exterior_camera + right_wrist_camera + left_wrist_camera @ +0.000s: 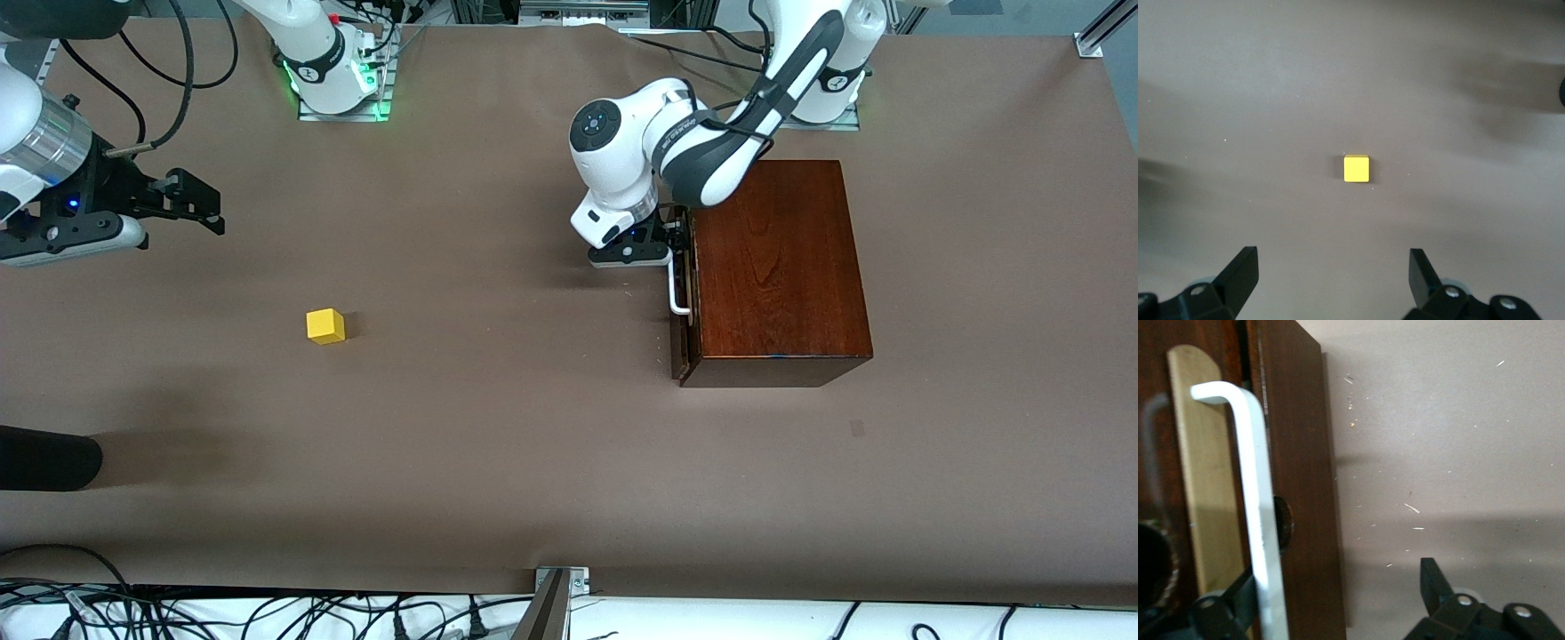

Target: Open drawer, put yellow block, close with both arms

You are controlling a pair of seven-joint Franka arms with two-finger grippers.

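The mahogany box (778, 267) stands toward the left arm's end of the table. Its drawer front (681, 342) with the white bar handle (678, 293) faces the right arm's end and sits close against the box. My left gripper (673, 238) is open at the handle's upper end. In the left wrist view the handle (1261, 513) lies between the spread fingers of my left gripper (1335, 587). The yellow block (325, 325) lies on the table. My right gripper (200, 203) hangs open and empty in the air, with the block (1356, 168) ahead of its fingertips (1333, 267).
Brown paper covers the table (533, 444). A dark rounded object (44, 458) juts in at the edge nearer the front camera, at the right arm's end. Cables (267, 613) run along the table's front edge.
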